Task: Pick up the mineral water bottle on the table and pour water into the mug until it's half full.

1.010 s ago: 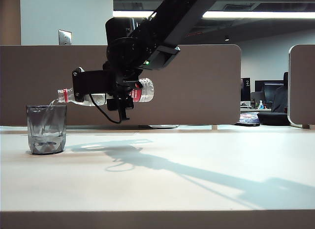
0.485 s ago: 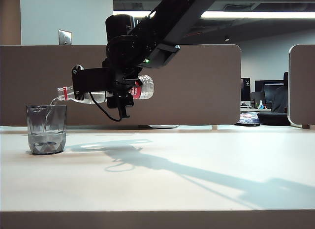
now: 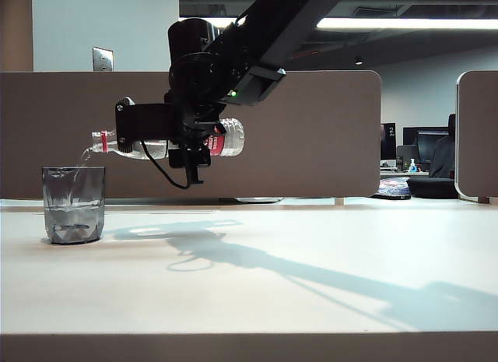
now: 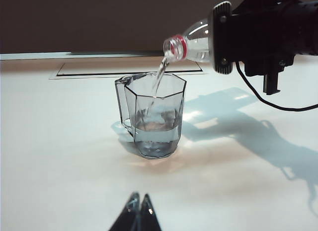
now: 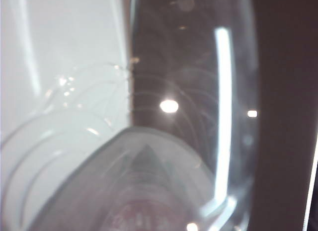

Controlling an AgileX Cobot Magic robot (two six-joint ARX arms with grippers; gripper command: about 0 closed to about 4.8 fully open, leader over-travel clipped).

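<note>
The tabletop spreads wide and off-white in front of me, with brown partition panels standing along its far edge and my arm's long shadow lying across it.

My right arm reaches in from above, across to the left part of the exterior view. Its right gripper is clamped round the middle of the mineral water bottle, jaws pressed against the clear body near the red-and-white label. I hold the bottle in the air, nearly level, with the open neck and its red ring tipped slightly down toward the left. In the right wrist view the clear plastic fills almost everything, blurred and close.

The mug stands upright on the tabletop at the left, below the bottle's mouth and apart from it. It is smoky grey, see-through and faceted, with a handle showing in the left wrist view.

A thin stream of water falls from the bottle's mouth into the mug, where water lies in the lower part.

My left gripper sits low over the tabletop, near the mug but not touching it, its two fingertips pressed together with nothing between them.
</note>
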